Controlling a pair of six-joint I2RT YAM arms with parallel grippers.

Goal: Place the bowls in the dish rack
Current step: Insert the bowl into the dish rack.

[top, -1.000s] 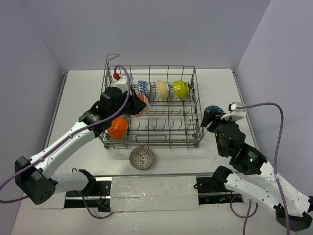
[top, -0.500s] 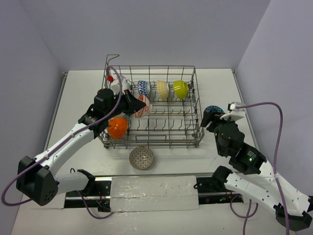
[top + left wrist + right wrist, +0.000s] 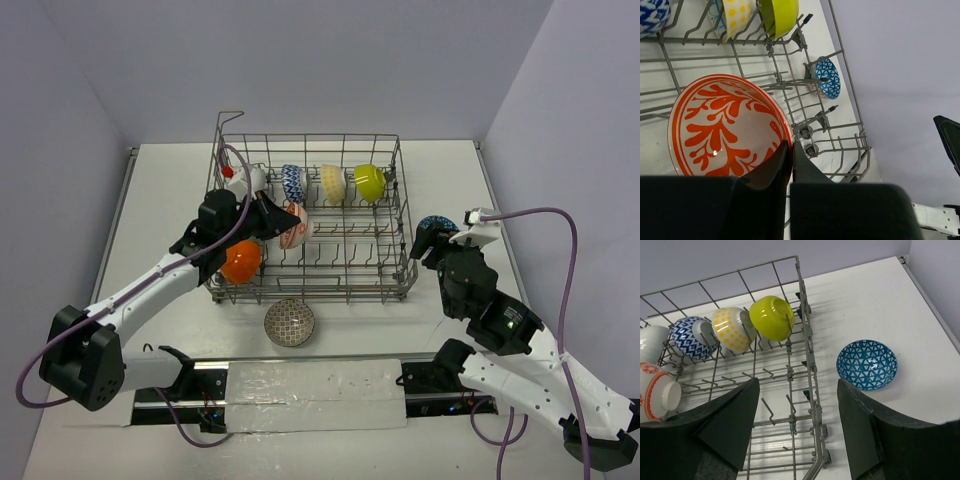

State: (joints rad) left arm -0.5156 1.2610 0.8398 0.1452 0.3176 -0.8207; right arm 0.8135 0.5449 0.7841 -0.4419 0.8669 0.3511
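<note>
Pinching the red-patterned bowl [image 3: 725,125] by its rim, the left gripper [image 3: 790,146] should stand it on edge between free tines of the dish rack [image 3: 320,136]; the right gripper [image 3: 796,382] gapes, empty.

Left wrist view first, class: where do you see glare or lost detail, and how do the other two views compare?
Left wrist view: the shut left pincer is dark and detail-less; a small glare dot inside the red-white bowl. Right wrist view: the blue patterned bowl is crisp. Top view: even light, soft shadows beneath the dish rack.
</note>
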